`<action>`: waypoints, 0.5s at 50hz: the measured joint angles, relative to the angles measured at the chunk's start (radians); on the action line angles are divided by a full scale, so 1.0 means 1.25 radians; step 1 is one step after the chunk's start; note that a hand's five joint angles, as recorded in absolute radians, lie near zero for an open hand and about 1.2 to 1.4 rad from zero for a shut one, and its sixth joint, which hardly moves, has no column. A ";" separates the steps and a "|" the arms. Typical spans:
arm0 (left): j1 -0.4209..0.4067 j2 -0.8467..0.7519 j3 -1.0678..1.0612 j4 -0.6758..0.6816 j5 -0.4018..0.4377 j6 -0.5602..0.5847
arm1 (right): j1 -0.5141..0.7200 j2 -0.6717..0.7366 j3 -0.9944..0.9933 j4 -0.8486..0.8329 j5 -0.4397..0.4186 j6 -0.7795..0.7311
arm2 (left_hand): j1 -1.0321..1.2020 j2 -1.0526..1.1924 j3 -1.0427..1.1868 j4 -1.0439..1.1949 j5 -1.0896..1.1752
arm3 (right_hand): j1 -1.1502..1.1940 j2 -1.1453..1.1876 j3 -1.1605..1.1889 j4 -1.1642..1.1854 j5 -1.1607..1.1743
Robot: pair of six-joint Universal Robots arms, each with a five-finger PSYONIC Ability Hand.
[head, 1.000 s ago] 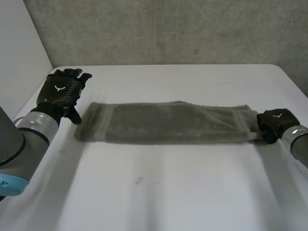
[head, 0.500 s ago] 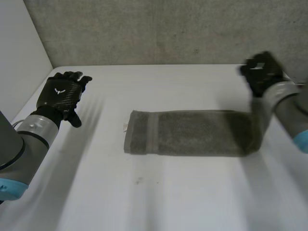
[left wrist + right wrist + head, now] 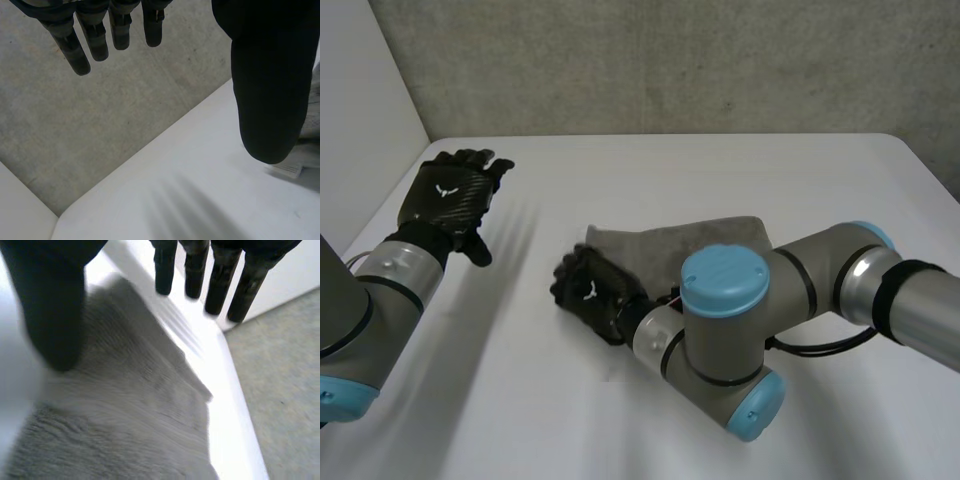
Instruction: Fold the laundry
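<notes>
The grey towel lies folded in the middle of the white table, mostly hidden under my right arm. That arm reaches across it, and my right hand hovers over the towel's left end. In the right wrist view my right hand is open with straight fingers, and the towel lies flat under its palm, not gripped. My left hand hovers open at the table's far left, clear of the towel. In the left wrist view, a bit of the towel and its white label lie past the left hand's thumb.
A grey carpeted wall stands behind the table's far edge. A white panel rises at the left. My right arm's elbow sits low over the table's middle.
My right hand swung the towel's right end up and over to the left, folding the towel in half, and has opened off it. The left hand stayed put.
</notes>
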 measured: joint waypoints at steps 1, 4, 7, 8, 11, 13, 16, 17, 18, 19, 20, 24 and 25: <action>-0.005 0.000 0.003 0.000 0.000 0.000 | -0.005 -0.023 0.001 0.001 0.028 0.016 | 0.000 0.000 0.000 0.000 0.000 | -0.176 -0.235 -0.253 -0.249 -0.249; -0.015 -0.001 0.010 0.001 -0.001 0.000 | -0.022 -0.063 0.008 0.002 0.063 0.058 | 0.000 0.000 0.000 0.000 0.000 | -0.182 -0.255 -0.280 -0.262 -0.273; -0.044 -0.004 0.026 0.003 -0.003 0.000 | -0.064 -0.134 0.034 0.008 0.107 0.158 | 0.000 0.000 0.000 0.000 0.000 | -0.182 -0.256 -0.283 -0.262 -0.274; -0.051 -0.005 0.030 0.003 -0.003 0.000 | -0.075 -0.150 0.043 0.009 0.113 0.182 | 0.000 0.000 0.000 0.000 0.000 | -0.182 -0.256 -0.283 -0.262 -0.274; -0.094 -0.015 0.055 0.004 -0.005 0.000 | -0.134 -0.216 0.098 0.018 0.132 0.299 | 0.000 0.000 0.000 0.000 0.000 | -0.182 -0.256 -0.283 -0.262 -0.275; -0.115 -0.022 0.067 0.004 -0.006 0.000 | -0.170 -0.245 0.136 0.025 0.135 0.355 | 0.000 0.000 0.000 0.000 0.000 | -0.182 -0.256 -0.283 -0.262 -0.274; -0.132 -0.030 0.077 0.004 -0.007 -0.001 | -0.195 -0.261 0.164 0.032 0.135 0.387 | 0.000 0.000 0.000 0.000 0.000 | -0.182 -0.256 -0.283 -0.262 -0.275; -0.169 -0.054 0.100 0.004 -0.012 -0.003 | -0.243 -0.281 0.221 0.048 0.134 0.429 | 0.000 0.000 0.000 0.000 0.000 | -0.182 -0.256 -0.283 -0.262 -0.275; -0.169 -0.054 0.100 0.004 -0.012 -0.003 | -0.243 -0.281 0.221 0.048 0.134 0.429 | 0.000 0.000 0.000 0.000 0.000 | -0.182 -0.256 -0.283 -0.262 -0.275; -0.183 -0.064 0.109 0.003 -0.015 -0.004 | -0.258 -0.285 0.242 0.053 0.134 0.437 | 0.000 0.000 0.000 0.000 0.000 | -0.182 -0.256 -0.283 -0.262 -0.275; -0.200 -0.082 0.122 0.003 -0.022 -0.004 | -0.278 -0.287 0.268 0.058 0.133 0.441 | 0.000 0.000 0.000 0.000 0.000 | -0.182 -0.256 -0.283 -0.262 -0.275; -0.252 -0.155 0.166 0.002 -0.067 -0.003 | -0.332 -0.284 0.350 0.049 0.133 0.414 | 0.000 0.000 0.000 0.000 0.000 | -0.078 -0.130 -0.149 -0.142 -0.158; -0.258 -0.165 0.172 0.002 -0.076 -0.002 | -0.340 -0.281 0.364 0.039 0.133 0.401 | 0.000 0.000 0.000 0.000 0.000 | -0.078 -0.130 -0.149 -0.142 -0.158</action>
